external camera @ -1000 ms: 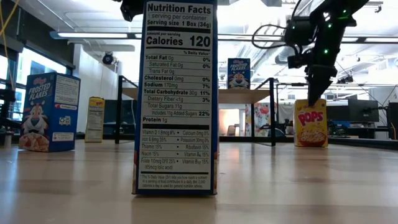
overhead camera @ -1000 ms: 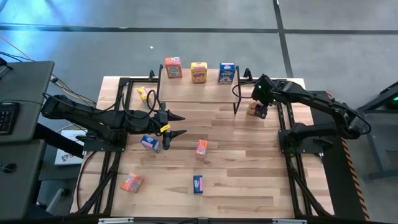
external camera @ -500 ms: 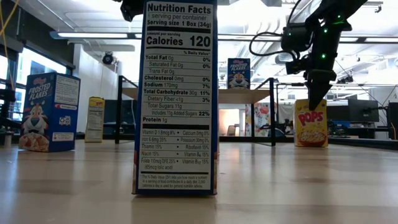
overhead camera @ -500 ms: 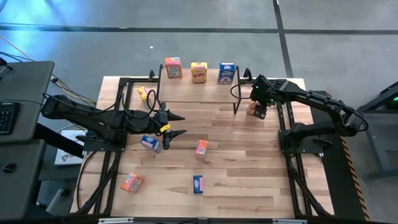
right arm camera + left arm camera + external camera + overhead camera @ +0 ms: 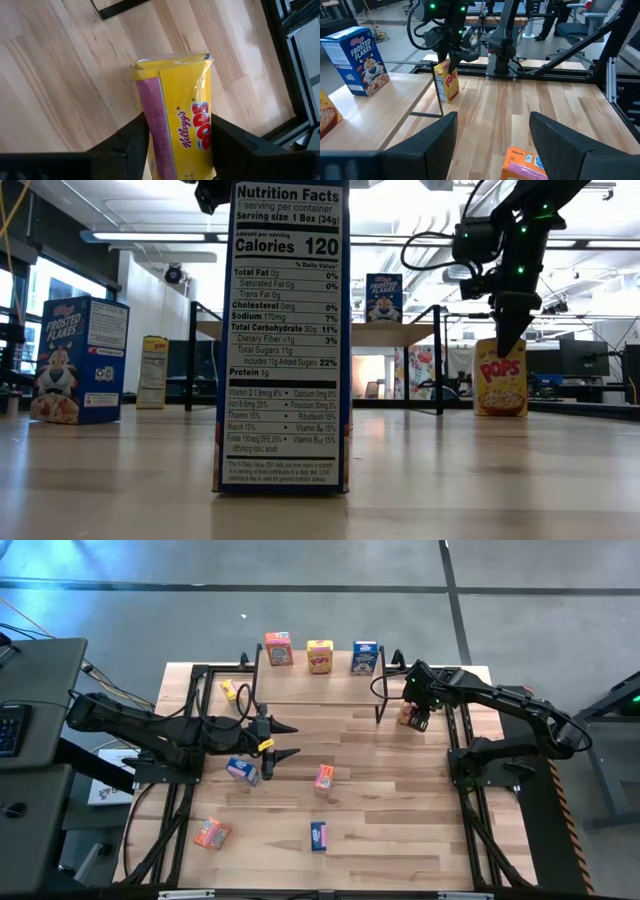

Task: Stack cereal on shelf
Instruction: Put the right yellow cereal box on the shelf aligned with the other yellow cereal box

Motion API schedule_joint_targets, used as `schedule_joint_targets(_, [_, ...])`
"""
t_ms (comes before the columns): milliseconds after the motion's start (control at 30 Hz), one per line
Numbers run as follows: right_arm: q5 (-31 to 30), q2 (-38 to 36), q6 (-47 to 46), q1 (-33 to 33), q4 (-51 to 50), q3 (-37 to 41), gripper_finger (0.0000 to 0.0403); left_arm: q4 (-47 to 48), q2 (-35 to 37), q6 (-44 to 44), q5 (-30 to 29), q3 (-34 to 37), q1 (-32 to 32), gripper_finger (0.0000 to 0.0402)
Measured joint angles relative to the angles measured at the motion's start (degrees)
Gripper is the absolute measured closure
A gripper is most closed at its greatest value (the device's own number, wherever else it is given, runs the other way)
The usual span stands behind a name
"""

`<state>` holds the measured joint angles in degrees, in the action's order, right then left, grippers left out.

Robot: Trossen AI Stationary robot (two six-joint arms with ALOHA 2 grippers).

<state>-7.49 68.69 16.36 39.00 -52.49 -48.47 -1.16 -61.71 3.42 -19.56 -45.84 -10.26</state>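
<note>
A yellow cereal box (image 5: 180, 115) stands upright on the table just right of the shelf (image 5: 315, 688), and my right gripper (image 5: 413, 720) is shut on it from above. The shelf top carries an orange-red box (image 5: 278, 648), a yellow box (image 5: 319, 656) and a blue box (image 5: 364, 657), all standing on their bases. My left gripper (image 5: 285, 740) hangs open over the middle of the table, holding nothing. In the left wrist view its fingers frame an orange-red box (image 5: 522, 162) standing on the table below. My right gripper pinches the yellow box's upper part (image 5: 172, 145) between its two fingers (image 5: 132, 142), one on each of two opposite sides. The fingers come steeply from above (image 5: 507, 340). The box stays upright with its base on the table (image 5: 500, 412).
Loose boxes are on the table: a yellow one (image 5: 229, 689) left of the shelf, a blue one (image 5: 241, 770), an orange-red one (image 5: 323, 777), another orange-red one (image 5: 211, 833) and a blue one (image 5: 318, 835) near the front. The shelf's black leg (image 5: 380, 705) stands close to my right gripper.
My right gripper has shut on the yellow box's upper part and tipped a little. The box has stayed standing where it was.
</note>
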Motion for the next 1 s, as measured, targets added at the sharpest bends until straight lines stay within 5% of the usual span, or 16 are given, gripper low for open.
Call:
schedule_joint_targets(667, [4.8, -0.4, -7.7, -0.1, -5.3, -2.9, 0.0236, -2.1, 0.0, -0.7, 2.5, 0.0, 6.2, 0.0112])
schedule_joint_targets(1000, [5.0, -1.0, -15.6, -7.2, -15.8, -9.5, 0.0236, -2.1, 0.0, -0.7, 2.5, 0.0, 6.2, 0.0112])
